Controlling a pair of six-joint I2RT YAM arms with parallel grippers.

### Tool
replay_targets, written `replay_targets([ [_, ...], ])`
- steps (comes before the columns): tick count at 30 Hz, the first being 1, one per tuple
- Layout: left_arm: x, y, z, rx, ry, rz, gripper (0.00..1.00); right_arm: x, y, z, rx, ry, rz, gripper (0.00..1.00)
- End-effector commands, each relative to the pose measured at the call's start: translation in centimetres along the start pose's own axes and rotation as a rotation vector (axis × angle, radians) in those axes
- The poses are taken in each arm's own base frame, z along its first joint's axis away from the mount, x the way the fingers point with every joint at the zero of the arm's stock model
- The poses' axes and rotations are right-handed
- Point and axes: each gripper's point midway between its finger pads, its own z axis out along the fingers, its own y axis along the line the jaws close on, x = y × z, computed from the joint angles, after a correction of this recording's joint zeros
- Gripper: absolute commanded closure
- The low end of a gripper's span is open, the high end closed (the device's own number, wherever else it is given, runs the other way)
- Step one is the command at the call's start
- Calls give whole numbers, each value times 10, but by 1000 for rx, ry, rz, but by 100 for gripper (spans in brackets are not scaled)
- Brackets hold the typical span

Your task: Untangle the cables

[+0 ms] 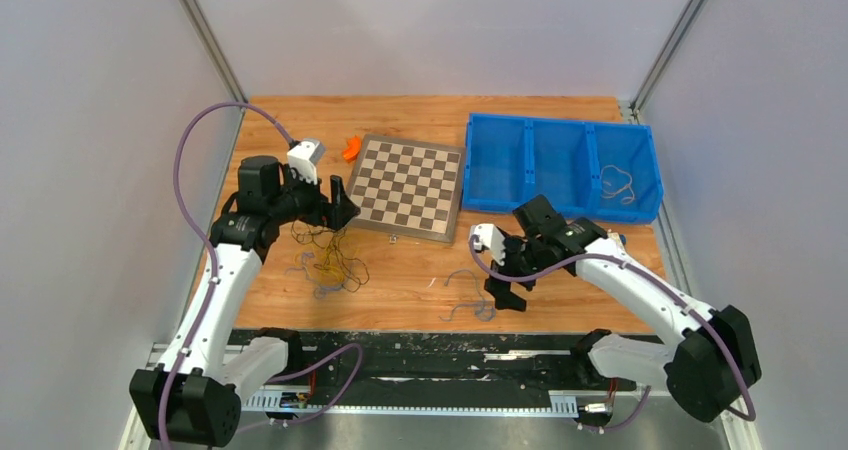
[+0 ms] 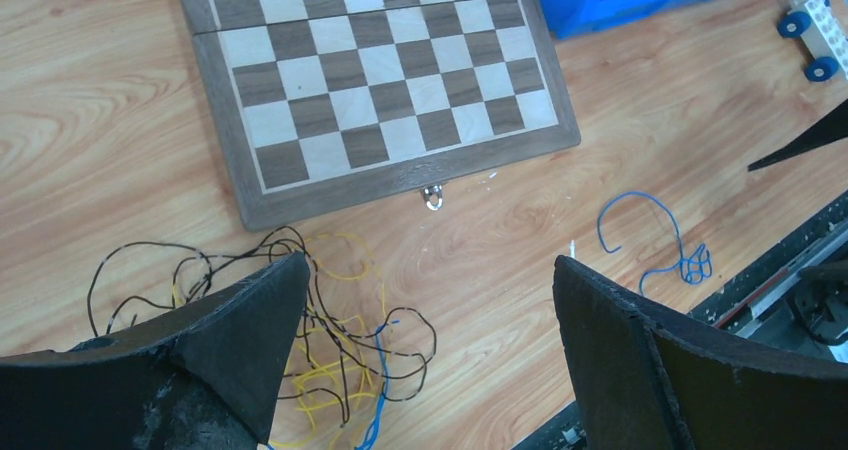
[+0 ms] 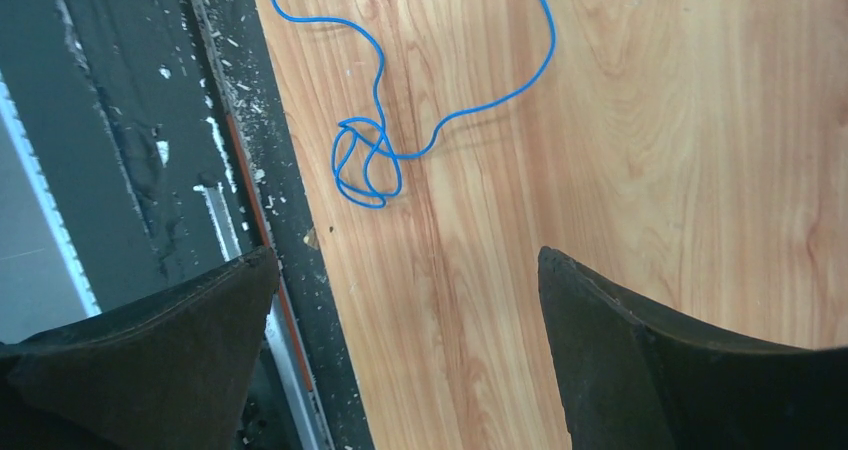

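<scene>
On the left, the tangle of black, yellow and blue cables lies on the table, just in front of the near-left corner of the chessboard. The danger here is a grasp in the thick middle: it would take several strands together, and a pull could then tighten the knots or drag the whole lump. The left gripper hangs over the right side of the tangle with its jaws spread wide and holds nothing; no finger touches a strand. Further right, a single strand lies apart from the tangle, near the front edge of the table, with a small knot partway along it. If it is pushed, it may slide off into the black rail beside that edge, and it is so thin that the pads can easily close beside it. The right gripper is just beside the knot, also wide open and empty, with both fingers over the wood. At the far right, one more cable lies in the right compartment of the bin.
</scene>
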Motion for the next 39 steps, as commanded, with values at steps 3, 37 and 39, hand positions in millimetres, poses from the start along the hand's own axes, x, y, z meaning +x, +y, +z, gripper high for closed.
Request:
replay_targets([
  [3, -11, 9, -10, -86, -45, -24, 0, -11, -6, 39, 7, 16, -99, 0],
  [37, -12, 32, -7, -185, -12, 5, 1, -91, -209, -205, 486, -271, 237, 100],
  [39, -13, 35, -5, -191, -8, 7, 1, -71, -231, -209, 519, -245, 295, 100],
])
